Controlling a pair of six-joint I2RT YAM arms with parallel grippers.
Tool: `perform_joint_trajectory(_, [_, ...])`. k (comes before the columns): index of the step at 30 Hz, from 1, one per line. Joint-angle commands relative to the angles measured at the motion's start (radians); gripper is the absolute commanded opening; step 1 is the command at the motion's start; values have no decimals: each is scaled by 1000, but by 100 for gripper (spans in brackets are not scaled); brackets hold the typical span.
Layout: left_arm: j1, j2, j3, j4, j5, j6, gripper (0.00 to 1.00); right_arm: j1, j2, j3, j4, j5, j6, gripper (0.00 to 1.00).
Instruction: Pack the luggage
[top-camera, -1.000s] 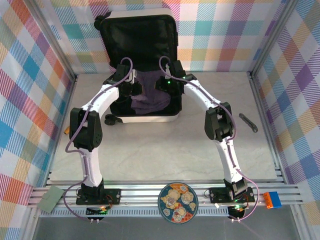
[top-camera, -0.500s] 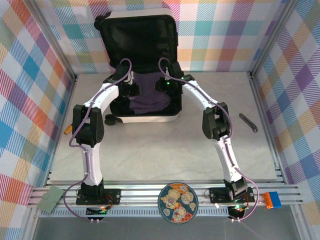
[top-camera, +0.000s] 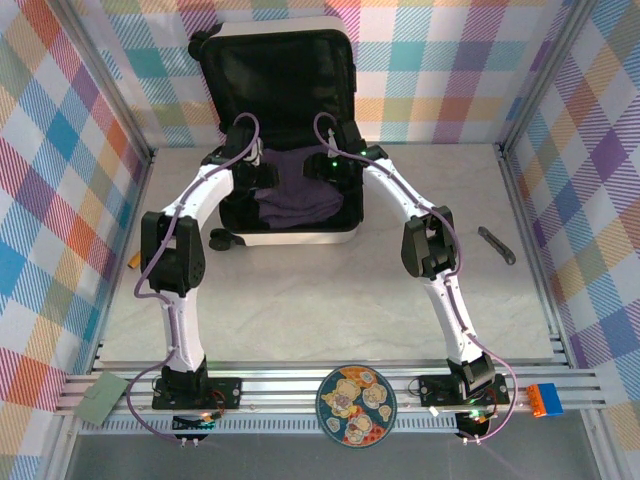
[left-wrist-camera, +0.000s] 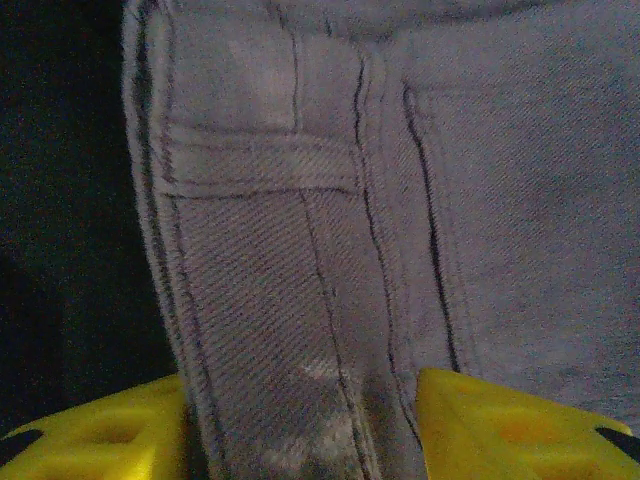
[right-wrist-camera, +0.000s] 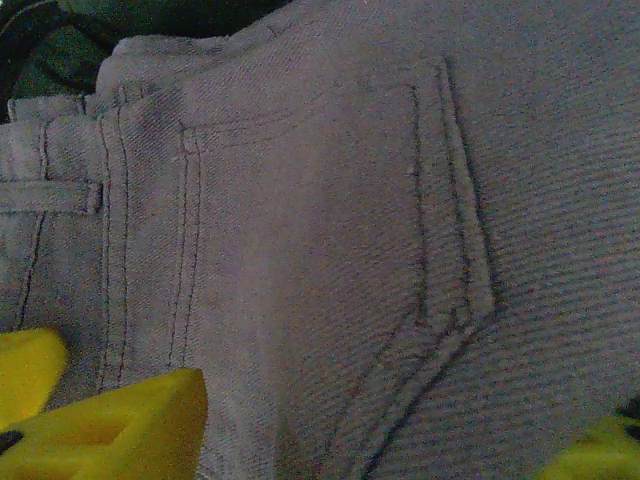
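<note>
Jaws apart, left gripper (left-wrist-camera: 303, 425) and right gripper (right-wrist-camera: 350, 440) crowd stitched purple-grey twill trousers (top-camera: 297, 200) inside white hard-shell luggage (top-camera: 290, 238).

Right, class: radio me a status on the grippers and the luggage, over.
Left gripper, right gripper open over purple-grey garment. Luggage open, lid up, garment inside. Nothing seen blocking it.
</note>
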Motion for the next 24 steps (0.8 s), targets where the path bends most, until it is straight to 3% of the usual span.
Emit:
perform_joint_trajectory(1, [9,-85,23,-10,-27,9,56,-6,-37,40,-28,51,-54,68])
perform_joint_trajectory(16, [-21,-174,-30,23,51,-6,57,-8,-123,36,-68,140,-118,79])
perform_joint_trajectory(24, [-61,-162,-31,35,67,-7,57,-5,-184,-16,-47,108,-132,79])
